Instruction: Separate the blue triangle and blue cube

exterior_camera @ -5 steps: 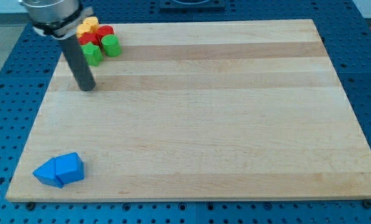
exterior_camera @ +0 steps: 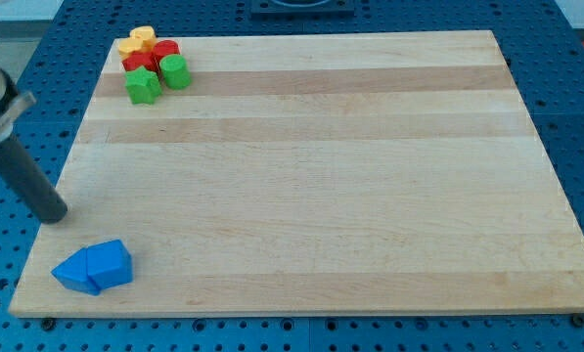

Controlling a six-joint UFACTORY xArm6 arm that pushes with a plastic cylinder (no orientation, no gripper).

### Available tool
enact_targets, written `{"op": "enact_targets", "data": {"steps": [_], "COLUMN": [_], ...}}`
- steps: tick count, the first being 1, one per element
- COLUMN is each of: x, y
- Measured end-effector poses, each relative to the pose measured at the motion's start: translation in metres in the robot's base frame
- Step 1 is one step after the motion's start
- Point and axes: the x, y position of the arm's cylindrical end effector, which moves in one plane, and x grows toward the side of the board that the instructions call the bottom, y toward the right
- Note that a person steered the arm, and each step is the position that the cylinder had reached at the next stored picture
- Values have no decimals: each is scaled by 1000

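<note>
The blue triangle (exterior_camera: pixel 73 273) and the blue cube (exterior_camera: pixel 110 263) lie touching each other near the board's bottom left corner, the triangle on the left. My tip (exterior_camera: pixel 54 215) is at the board's left edge, above and slightly left of the blue pair, a short gap away and not touching them. The rod leans up toward the view's top left.
A cluster of blocks sits at the board's top left corner: two yellow blocks (exterior_camera: pixel 136 41), two red blocks (exterior_camera: pixel 151 56) and two green blocks (exterior_camera: pixel 157 77). The wooden board (exterior_camera: pixel 311 176) rests on a blue perforated table.
My tip has moved down and to the left, from beside the green blocks to the board's left edge just above the blue pair. No block has moved.
</note>
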Motion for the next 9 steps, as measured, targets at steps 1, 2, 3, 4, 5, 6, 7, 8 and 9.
{"op": "enact_targets", "data": {"steps": [1,2,3,4,5,6,7,8,9], "x": [20,47,68,75,73,60,40,18,3], "y": [0,-1,8,31,60,85,112,152,172]}}
